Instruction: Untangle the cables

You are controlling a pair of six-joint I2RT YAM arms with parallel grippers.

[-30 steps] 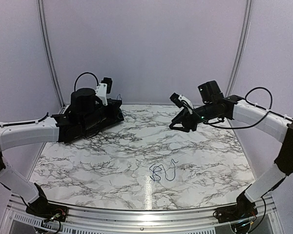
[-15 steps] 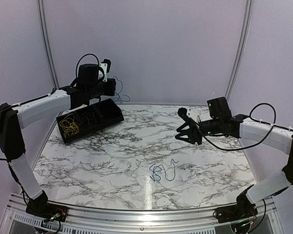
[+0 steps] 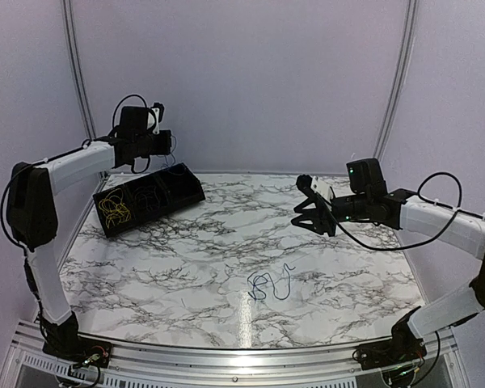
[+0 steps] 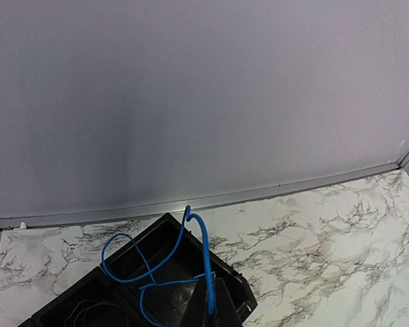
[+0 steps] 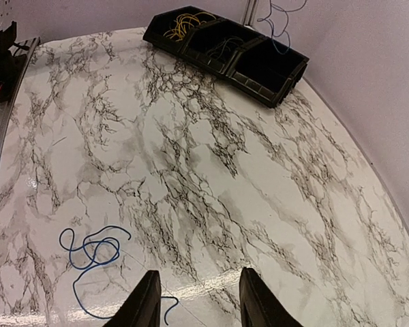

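Pinching a blue cable above the bin: left gripper, fingers clamped | right gripper: fingers parted, empty

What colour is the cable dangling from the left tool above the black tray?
Blue. The cable shows best in the left wrist view.

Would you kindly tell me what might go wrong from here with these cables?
1. The left gripper pinches the held cable at one spot, with its loops dangling over the tray. It may slip out or snag the tray wall.
2. The table cable lies flat in overlapping loops, off to one side of the open right gripper. A grab may miss the thin wire, or pinch several strands and tighten the tangle.
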